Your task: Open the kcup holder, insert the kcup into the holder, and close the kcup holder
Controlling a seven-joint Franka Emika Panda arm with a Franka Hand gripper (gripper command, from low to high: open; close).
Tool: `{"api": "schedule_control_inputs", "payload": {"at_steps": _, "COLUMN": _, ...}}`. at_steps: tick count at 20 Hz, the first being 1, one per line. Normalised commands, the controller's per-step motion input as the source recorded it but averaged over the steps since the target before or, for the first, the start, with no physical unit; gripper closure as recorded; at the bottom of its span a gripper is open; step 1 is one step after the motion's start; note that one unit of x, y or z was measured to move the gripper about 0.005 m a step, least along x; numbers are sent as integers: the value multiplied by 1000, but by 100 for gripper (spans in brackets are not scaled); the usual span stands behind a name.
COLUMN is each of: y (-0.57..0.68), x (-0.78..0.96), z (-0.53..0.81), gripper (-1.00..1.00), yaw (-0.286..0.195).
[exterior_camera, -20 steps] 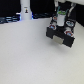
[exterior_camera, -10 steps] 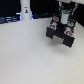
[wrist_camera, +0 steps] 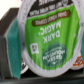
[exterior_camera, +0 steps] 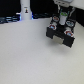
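Though the exterior view is small and soft, it shows the kcup holder (exterior_camera: 61, 33) standing on the pale table (exterior_camera: 25, 57) toward the exterior view's right, its drawer pulled forward so that the pod slots lie open to above. The arm comes down from the upper edge directly over the rear of that unit, and the tool (exterior_camera: 64, 16) hangs just above the slots with a spot of green at its tip, which I take to be the kcup (exterior_camera: 64, 15). So the target lies straight below the tool, not off to either side; the coming move looks like a plain vertical descent.

In the wrist view, the kcup (wrist_camera: 49, 39) fills nearly the whole picture, its bright green printed lid facing the camera and its round rim whitish. It sits close to the lens, and the tool's fingers show at both sides of it; judging by its position, the pod is probably being carried. Dark parts of the holder show behind it.
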Motion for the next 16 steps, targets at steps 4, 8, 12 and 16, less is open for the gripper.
{"api": "schedule_control_inputs", "payload": {"at_steps": 4, "y": -36, "x": -12, "z": -183, "gripper": 100, "yaw": 14}}
{"api": "schedule_control_inputs", "payload": {"at_steps": 8, "y": -21, "x": -18, "z": -220, "gripper": 100, "yaw": 6}}
{"api": "schedule_control_inputs", "payload": {"at_steps": 12, "y": -21, "x": 3, "z": -179, "gripper": 100, "yaw": -4}}
{"api": "schedule_control_inputs", "payload": {"at_steps": 16, "y": -42, "x": -5, "z": -273, "gripper": 100, "yaw": 0}}
